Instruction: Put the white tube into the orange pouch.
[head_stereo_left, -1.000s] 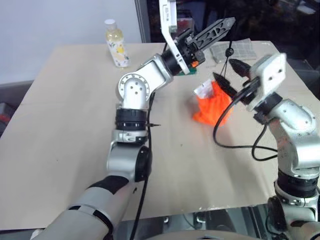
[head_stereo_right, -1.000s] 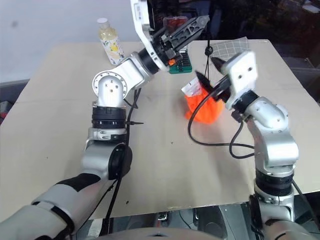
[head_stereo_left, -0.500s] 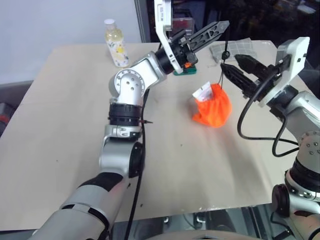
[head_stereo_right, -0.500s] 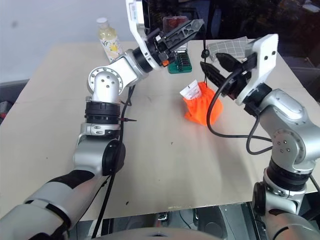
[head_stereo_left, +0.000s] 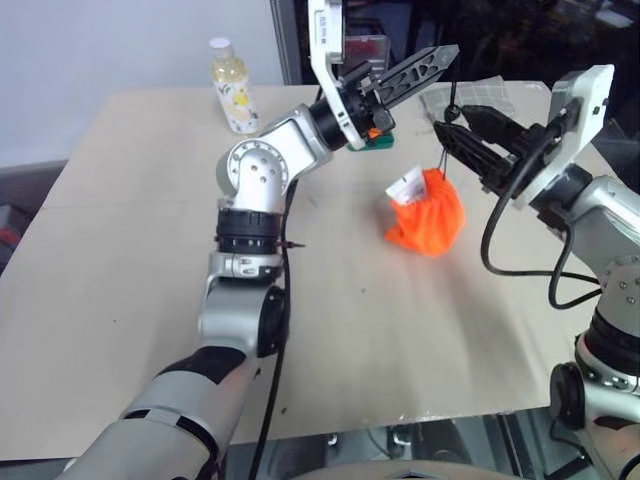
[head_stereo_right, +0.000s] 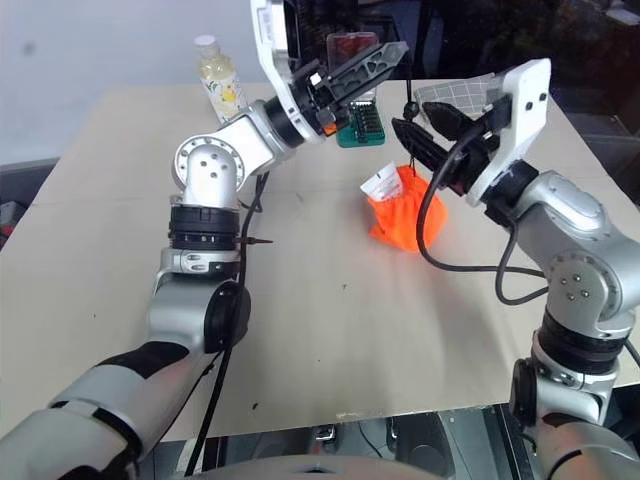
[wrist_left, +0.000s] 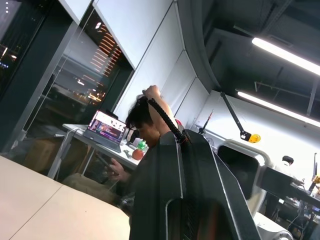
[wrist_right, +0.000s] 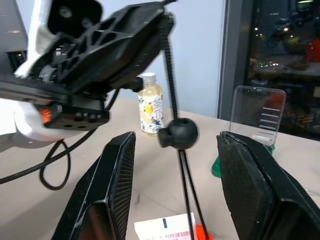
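The orange pouch (head_stereo_left: 428, 222) rests on the table, with the white tube (head_stereo_left: 405, 187) sticking out of its mouth. Its dark cord (head_stereo_left: 452, 95) runs taut up from the pouch, carrying a round black bead (wrist_right: 178, 133). My left gripper (head_stereo_left: 450, 52) is raised above the pouch and shut on the top of the cord (wrist_left: 165, 117). My right gripper (wrist_right: 175, 140) is open just above the pouch. Its fingers (wrist_right: 117, 170) stand on either side of the cord near the bead, not touching it.
A yellowish bottle (head_stereo_left: 232, 88) with a white cap stands at the table's (head_stereo_left: 120, 250) far left. A green and red box (head_stereo_right: 360, 120) and a grey checked pouch (head_stereo_left: 480, 98) lie at the back. A person sits at a laptop (wrist_left: 107, 130) in the background.
My right wrist has rolled, so its fingers now straddle the cord by the bead. The left gripper has kept its hold on the cord and the pouch has stayed in place.
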